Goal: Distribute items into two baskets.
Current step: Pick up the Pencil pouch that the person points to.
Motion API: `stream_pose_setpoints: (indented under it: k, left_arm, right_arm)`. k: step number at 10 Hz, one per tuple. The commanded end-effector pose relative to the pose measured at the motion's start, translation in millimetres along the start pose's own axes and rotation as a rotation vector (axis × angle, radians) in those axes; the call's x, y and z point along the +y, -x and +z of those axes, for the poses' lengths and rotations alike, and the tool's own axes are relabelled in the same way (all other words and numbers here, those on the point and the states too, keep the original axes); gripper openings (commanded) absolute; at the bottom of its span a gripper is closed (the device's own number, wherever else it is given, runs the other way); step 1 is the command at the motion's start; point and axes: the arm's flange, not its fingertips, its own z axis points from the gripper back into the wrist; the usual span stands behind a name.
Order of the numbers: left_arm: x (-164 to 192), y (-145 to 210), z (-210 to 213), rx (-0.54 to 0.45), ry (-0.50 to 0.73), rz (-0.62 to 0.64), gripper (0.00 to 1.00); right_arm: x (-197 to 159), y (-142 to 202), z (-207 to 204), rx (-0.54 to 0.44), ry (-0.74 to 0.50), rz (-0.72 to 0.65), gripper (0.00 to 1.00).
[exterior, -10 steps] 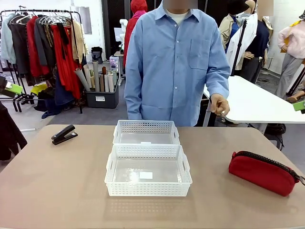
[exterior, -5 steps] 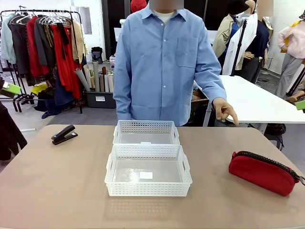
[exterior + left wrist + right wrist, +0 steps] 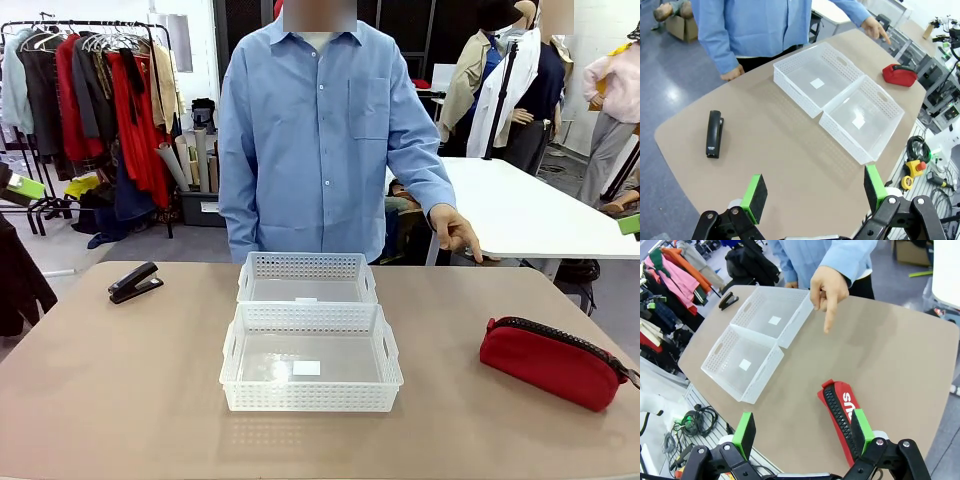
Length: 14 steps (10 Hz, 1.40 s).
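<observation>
Red pouch [image 3: 837, 407] end: hovering right gripper [image 3: 802, 422] over it, jaws spread, empty; holding left gripper [image 3: 815, 187] spread too, stapler [image 3: 714, 134] well ahead.

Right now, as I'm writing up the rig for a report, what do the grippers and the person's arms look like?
The left gripper and right gripper match: black jointed links with round pivot bolts, tipped with flat bright-green pads. The person wears a light-blue button-up shirt with long sleeves.
</observation>
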Motion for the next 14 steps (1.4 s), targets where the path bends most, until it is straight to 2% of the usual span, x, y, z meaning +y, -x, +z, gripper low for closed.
stream_pose_setpoints:
  k: [1,5,10,14]
  left_arm:
    - [-0.6,-1.0,-0.4,-0.020,0.013,0.007,1.00]
    - [-0.6,-1.0,-0.4,-0.020,0.013,0.007,1.00]
    - [-0.6,-1.0,-0.4,-0.020,0.013,0.007,1.00]
    - [-0.6,-1.0,-0.4,-0.020,0.013,0.007,1.00]
  right_arm:
    - [-1.3,-1.9,0.5,-0.021,-0.018,0.012,1.00]
    - [0.4,0.3,0.7,0.001,0.002,-0.002,1.00]
    - [35.3,-20.0,-58.2,0.330,0.145,0.303,1.00]
    - [57.9,-9.1,-106.6,0.586,0.244,0.579,1.00]
